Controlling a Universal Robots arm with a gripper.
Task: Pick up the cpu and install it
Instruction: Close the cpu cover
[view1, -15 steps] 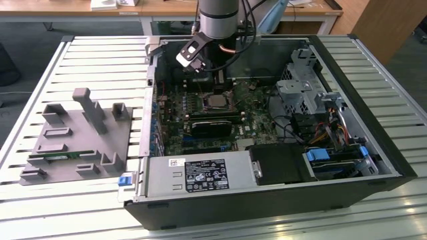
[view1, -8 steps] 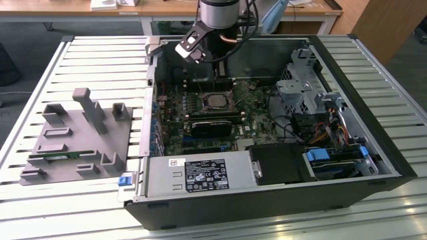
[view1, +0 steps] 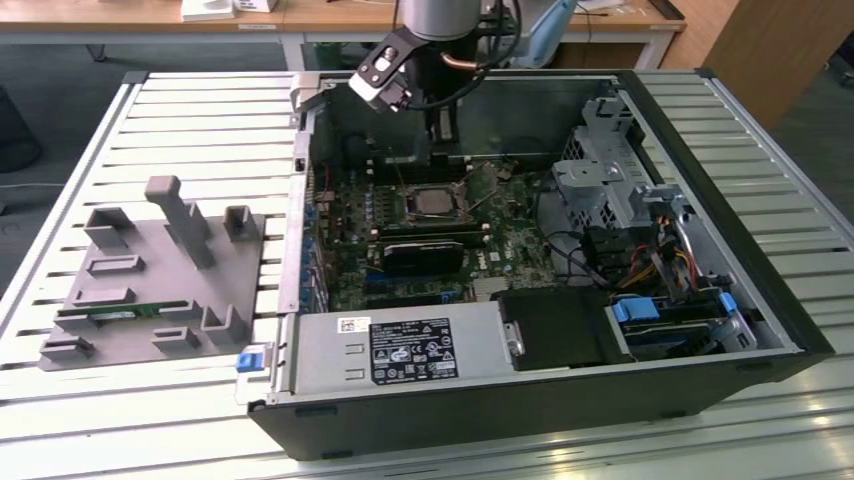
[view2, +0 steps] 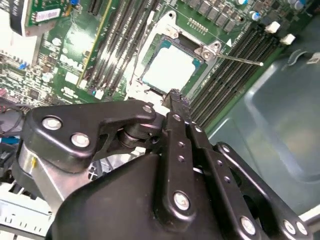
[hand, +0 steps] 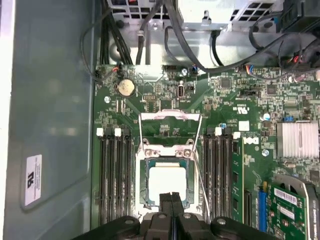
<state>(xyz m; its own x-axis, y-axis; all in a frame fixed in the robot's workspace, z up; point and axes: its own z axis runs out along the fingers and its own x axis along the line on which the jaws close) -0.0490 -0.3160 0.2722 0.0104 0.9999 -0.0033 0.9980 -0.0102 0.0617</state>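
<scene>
The cpu (hand: 167, 182) lies flat in the motherboard socket, its silvery top facing up; it also shows in the second wrist view (view2: 170, 67) and in the exterior view (view1: 430, 203). The socket's metal load plate (hand: 170, 127) stands flipped open, and its thin lever (hand: 200, 185) is raised beside it. My gripper (hand: 171, 199) hangs just above the cpu's edge, with its two black fingers (view2: 176, 107) pressed together and nothing between them. In the exterior view the gripper (view1: 442, 148) reaches down into the open computer case (view1: 747, 300) over the socket.
Memory slots (hand: 115, 170) flank the socket on both sides. A black block (view1: 420, 257) sits on the board beside the cpu. A grey fixture tray (view1: 147, 280) with a green memory stick lies at the exterior view's left. Power supply (view1: 400, 350), cables and drive cage (view1: 627, 190) crowd the case.
</scene>
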